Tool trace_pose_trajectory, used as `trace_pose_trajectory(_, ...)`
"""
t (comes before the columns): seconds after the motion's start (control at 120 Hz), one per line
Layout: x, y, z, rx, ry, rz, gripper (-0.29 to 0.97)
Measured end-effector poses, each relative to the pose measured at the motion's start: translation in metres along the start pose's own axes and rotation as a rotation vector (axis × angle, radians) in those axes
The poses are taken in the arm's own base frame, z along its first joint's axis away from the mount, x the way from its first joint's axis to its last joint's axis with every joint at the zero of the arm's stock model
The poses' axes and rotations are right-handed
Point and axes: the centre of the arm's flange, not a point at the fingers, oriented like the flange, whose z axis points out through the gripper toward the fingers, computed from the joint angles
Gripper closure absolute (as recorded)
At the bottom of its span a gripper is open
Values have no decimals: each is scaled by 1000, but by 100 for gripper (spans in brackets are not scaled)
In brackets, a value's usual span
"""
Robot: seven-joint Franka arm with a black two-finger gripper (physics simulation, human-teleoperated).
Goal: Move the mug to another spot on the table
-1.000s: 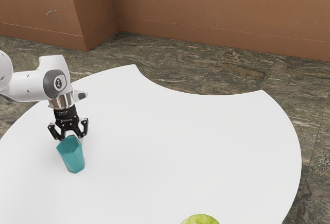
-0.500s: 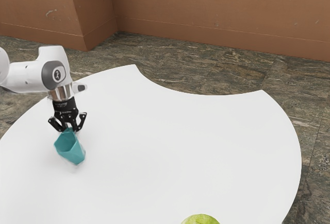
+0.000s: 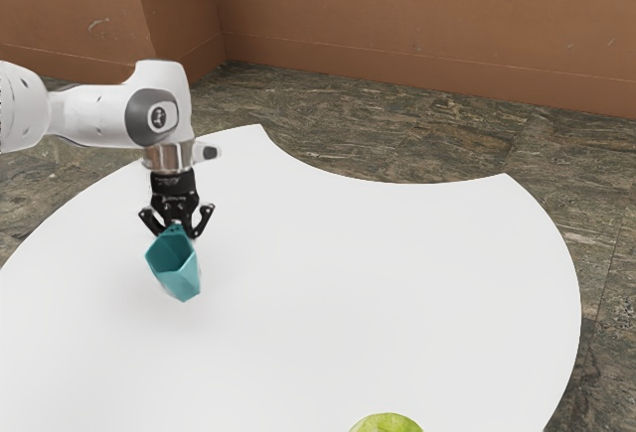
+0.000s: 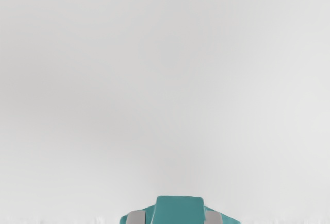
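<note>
the black two-finger gripper [image 3: 177, 234] grips narrow the rim of the teal faceted mug [image 3: 175, 267], which hangs tilted over the white round table [image 3: 397, 283] at the exterior view's middle left. a green round thing [image 3: 386, 422] sits at the lower edge.

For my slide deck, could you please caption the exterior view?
The gripper holds a tilted teal mug by its rim over the white table, green object at its near edge.

My gripper [image 3: 177, 230] pinches the teal mug [image 3: 175, 268] by its rim from 2 sides. The mug hangs tilted just above the white table [image 3: 397, 273], toward its 9 o'clock side. A green rounded fruit [image 3: 386, 422] sits near 5 o'clock, well apart.
</note>
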Motion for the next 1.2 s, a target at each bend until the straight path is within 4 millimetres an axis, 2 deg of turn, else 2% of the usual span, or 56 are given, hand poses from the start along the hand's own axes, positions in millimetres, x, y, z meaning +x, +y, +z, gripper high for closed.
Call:
trace_pose_trajectory(0.05,-2,11,3,3,-12,4,75)
trace_pose_trajectory(0.167,13,40,-6,1,-26,11,76)
trace_pose_trajectory(0.317,11,73,8,22,-86,24,76)
trace_pose_trajectory(0.4,8,85,17,32,-114,23,76)
trace_pose_trajectory(0.517,9,99,9,24,-108,17,77)
trace_pose_trajectory(0.625,18,115,-2,3,-87,19,77)
trace_pose_trajectory(0.733,22,122,-1,0,-85,14,77)
trace_pose_trajectory(1.2,43,128,51,4,-134,-35,77)
